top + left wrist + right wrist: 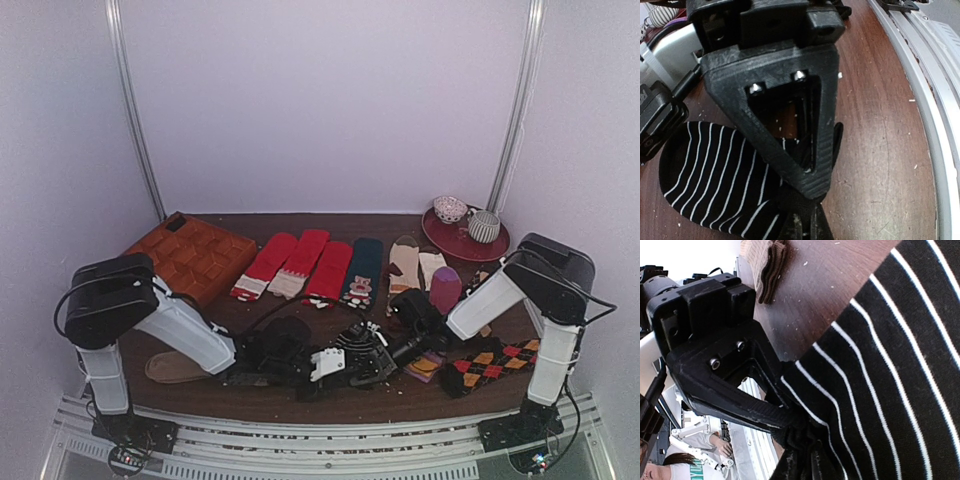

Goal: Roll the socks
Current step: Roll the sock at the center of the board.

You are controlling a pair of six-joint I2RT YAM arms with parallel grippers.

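One black sock [362, 350] with thin white stripes lies bunched at the near centre of the surface [420, 400], between the two hands. The left hand [802, 225] is pinched tight on its edge, and the right hand [800, 465] grips its fabric. One tan sock [175, 367] lies near left and one argyle sock [495, 362] near right. Farther back are three red socks [300, 262], one dark sock [362, 270] and two cream socks [403, 265].

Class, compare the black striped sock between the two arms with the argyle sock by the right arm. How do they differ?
The striped sock has thin white lines; the argyle sock has red and orange diamonds. The striped sock is pinched by the left fingers and right fingers; the argyle sock lies free. Both have black grounds.
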